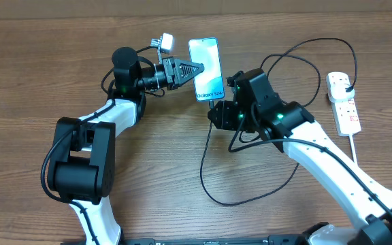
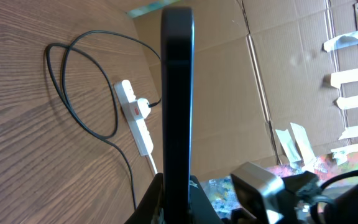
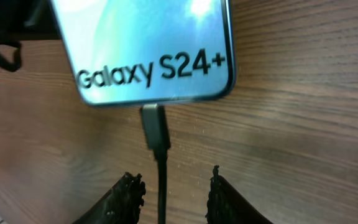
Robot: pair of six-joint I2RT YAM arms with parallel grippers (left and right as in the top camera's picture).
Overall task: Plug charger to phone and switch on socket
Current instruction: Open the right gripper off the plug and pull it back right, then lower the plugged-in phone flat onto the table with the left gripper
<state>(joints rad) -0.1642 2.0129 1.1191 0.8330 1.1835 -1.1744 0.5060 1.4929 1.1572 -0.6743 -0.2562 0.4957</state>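
The phone [image 1: 206, 68] lies with its bright light-blue screen up, "Galaxy S24+" text at the near end [image 3: 154, 53]. My left gripper [image 1: 194, 70] is shut on its left edge; in the left wrist view the phone [image 2: 178, 93] stands edge-on between the fingers. The charger's black connector tip [image 3: 155, 127] sits in the phone's bottom port, its cable [image 1: 209, 177] looping over the table to a white plug in the socket [image 1: 344, 101]. My right gripper [image 3: 174, 180] is open, its fingers either side of the cable just below the connector, not touching it.
The white power strip also shows in the left wrist view [image 2: 135, 118] with its red switches and thick white cord. Cable loops [image 1: 305, 61] lie behind my right arm. A cardboard wall [image 2: 278, 74] stands at the far edge.
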